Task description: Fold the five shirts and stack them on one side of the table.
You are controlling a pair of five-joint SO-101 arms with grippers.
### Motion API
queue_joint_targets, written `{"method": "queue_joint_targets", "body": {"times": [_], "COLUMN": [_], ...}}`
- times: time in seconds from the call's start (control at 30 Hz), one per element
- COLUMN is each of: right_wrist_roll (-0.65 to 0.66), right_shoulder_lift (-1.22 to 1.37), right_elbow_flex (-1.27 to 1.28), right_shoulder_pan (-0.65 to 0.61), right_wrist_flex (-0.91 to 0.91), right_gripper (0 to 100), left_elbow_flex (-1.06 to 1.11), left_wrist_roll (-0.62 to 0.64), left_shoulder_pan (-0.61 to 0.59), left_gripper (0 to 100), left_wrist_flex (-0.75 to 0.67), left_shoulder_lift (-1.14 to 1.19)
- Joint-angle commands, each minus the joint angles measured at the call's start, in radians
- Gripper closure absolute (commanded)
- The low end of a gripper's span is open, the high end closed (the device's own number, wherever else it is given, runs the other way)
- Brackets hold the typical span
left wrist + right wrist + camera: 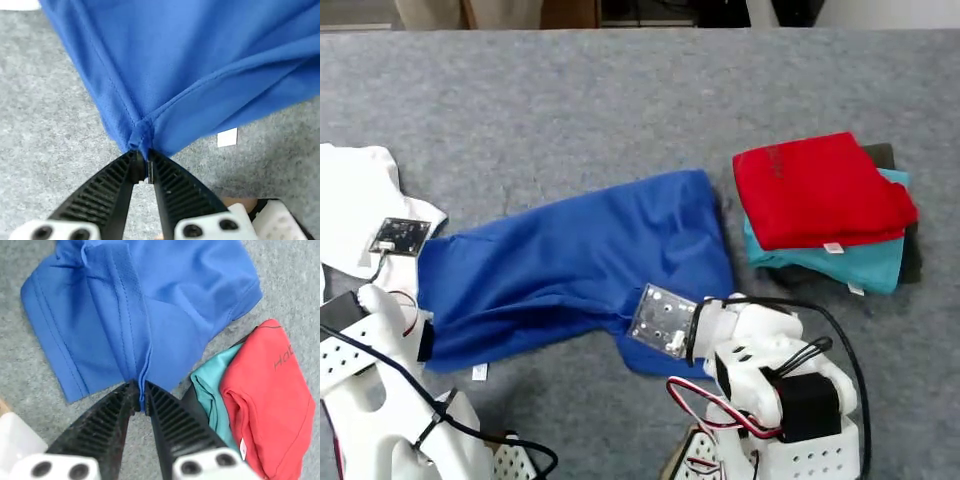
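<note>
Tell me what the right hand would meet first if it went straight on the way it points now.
The blue shirt: the right hand is shut on a fold of it, and more blue cloth lies ahead. The folded stack seems off to the side.

Grey, felt-like worktop (620, 100). Blue shirt (570, 260) lies rumpled across middle. White shirt (350, 200) at left edge, just beside blue shirt. Right side: folded stack, with dark shirt (880, 153) lowest on worktop, teal shirt (865, 265) over it, red shirt (815, 190) on top. Stack near blue shirt, not touching.
</note>
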Motion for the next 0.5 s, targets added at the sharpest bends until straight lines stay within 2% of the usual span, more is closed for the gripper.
{"method": "queue_joint_targets", "body": {"times": [0.0, 0.17, 0.27, 0.37, 0.47], "right_wrist_roll": [0.038, 0.115, 0.126, 0.11, 0.017], "right_shoulder_lift": [-0.002, -0.004, -0.002, -0.002, -0.001], "right_elbow_flex": [0.001, -0.005, -0.005, -0.012, -0.074], "right_shoulder_pan": [0.013, 0.013, 0.015, 0.016, 0.025], "right_wrist_flex": [0.014, 0.08, 0.084, 0.083, 0.032], "right_gripper": [99.7, 99.7, 98.4, 87.3, 77.0], "left_elbow_flex": [-0.015, -0.015, -0.017, -0.043, -0.133], "left_wrist_roll": [-0.021, -0.026, -0.08, -0.112, -0.124], "left_shoulder_pan": [0.008, 0.008, 0.006, -0.028, -0.071], "left_gripper": [98, 98, 90, 78, 77], "left_wrist_flex": [0.005, 0.009, 0.023, 0.06, 0.061], "left_shoulder_lift": [-0.016, -0.013, -0.008, -0.016, -0.008]}}
